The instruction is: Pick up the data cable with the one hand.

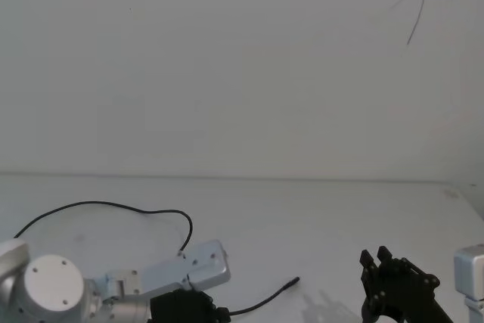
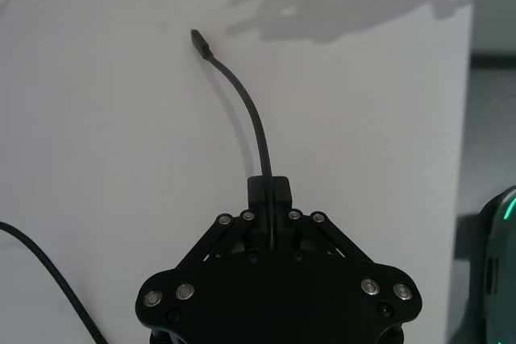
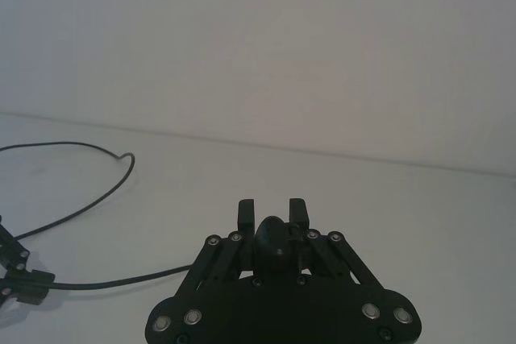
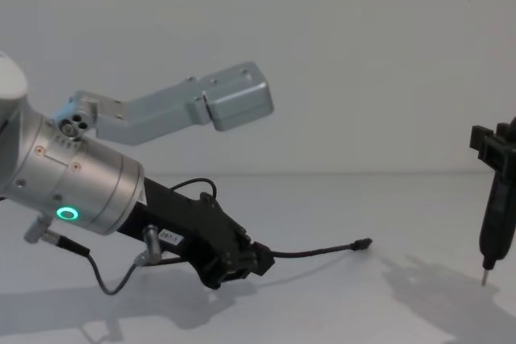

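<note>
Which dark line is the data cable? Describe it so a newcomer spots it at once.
Start at the left arm's silver wrist with the green ring light. The black left pincer is shut on the data cable, which runs rightward over the white table to a small dark plug. Unlike the black wire looping back to the arm, it ends free.
</note>
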`<state>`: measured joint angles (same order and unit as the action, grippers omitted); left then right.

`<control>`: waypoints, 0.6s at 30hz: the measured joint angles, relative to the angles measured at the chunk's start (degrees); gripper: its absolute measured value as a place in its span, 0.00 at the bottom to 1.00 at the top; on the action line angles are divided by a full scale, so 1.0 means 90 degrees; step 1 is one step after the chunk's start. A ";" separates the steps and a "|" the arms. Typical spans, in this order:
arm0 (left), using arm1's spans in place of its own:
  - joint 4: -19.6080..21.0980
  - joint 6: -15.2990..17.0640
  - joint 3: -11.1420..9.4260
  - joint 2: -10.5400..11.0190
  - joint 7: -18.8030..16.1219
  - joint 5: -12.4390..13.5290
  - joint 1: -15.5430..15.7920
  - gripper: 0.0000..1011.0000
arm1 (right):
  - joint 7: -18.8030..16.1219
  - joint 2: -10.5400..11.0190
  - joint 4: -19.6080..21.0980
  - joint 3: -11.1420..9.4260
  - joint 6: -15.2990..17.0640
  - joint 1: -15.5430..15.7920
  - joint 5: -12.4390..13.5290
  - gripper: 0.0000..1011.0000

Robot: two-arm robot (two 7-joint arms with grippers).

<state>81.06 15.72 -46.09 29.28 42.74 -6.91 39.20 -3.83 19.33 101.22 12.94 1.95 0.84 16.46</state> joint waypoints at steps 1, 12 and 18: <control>-0.0001 -0.0060 0.0019 0.0011 0.0038 -0.0047 -0.0011 0.05 | 0.0000 0.0000 0.0000 0.0000 0.0000 0.0000 0.0000 0.25; -0.0039 -0.0889 0.0332 0.0252 0.0731 -0.0773 -0.0224 0.05 | 0.0000 0.0000 0.0001 0.0000 0.0000 0.0000 0.0000 0.25; -0.0106 -0.1351 0.0483 0.0441 0.1288 -0.1276 -0.0360 0.05 | 0.0000 0.0000 0.0000 0.0000 0.0000 0.0000 0.0000 0.25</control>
<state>80.11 3.56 -41.74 33.25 54.33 -18.40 35.95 -3.83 19.33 101.23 12.94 1.95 0.84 16.47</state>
